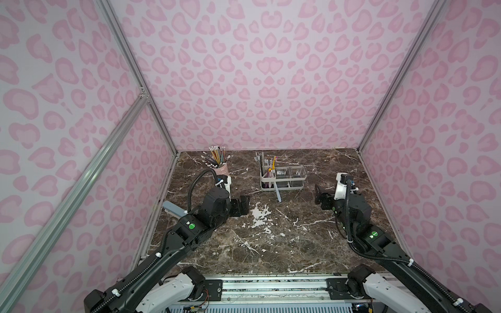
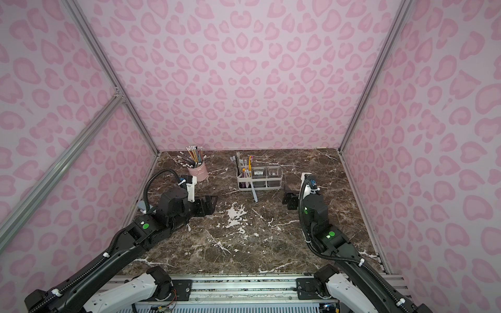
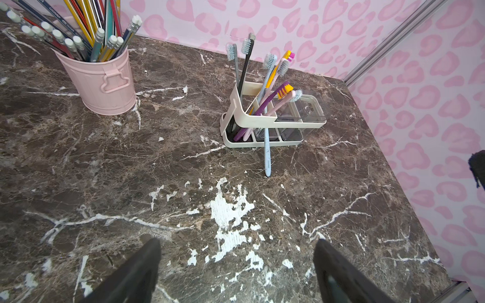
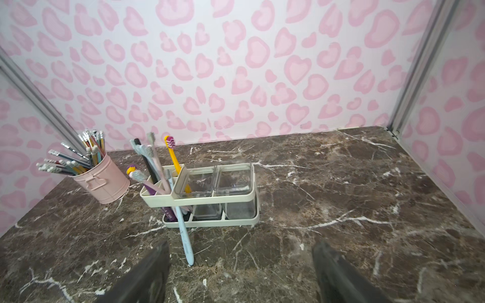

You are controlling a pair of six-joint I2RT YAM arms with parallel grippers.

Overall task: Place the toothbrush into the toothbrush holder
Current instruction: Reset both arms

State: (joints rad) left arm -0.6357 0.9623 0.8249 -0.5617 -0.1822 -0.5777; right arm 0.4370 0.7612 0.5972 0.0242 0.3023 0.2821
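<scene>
The white open-frame toothbrush holder (image 1: 283,189) (image 2: 260,189) (image 3: 262,122) (image 4: 210,200) stands at the back middle of the marble table. Several toothbrushes are upright in its slot end, and two clear cups fill the rest. A light blue toothbrush (image 1: 277,193) (image 2: 254,193) (image 3: 267,154) (image 4: 185,233) pokes out of the holder's front below the upper rim, its handle end resting on the table outside. Its head end is inside the frame. My left gripper (image 1: 242,206) (image 2: 208,204) (image 3: 237,244) is open and empty, left of the holder. My right gripper (image 1: 320,196) (image 2: 288,195) (image 4: 240,245) is open and empty, right of it.
A round pink cup of pencils (image 1: 221,169) (image 2: 198,172) (image 3: 105,84) (image 4: 102,183) stands at the back left, just beyond my left wrist. A pale blue-grey object (image 1: 173,210) lies by the left wall behind the left arm. Pink patterned walls close three sides.
</scene>
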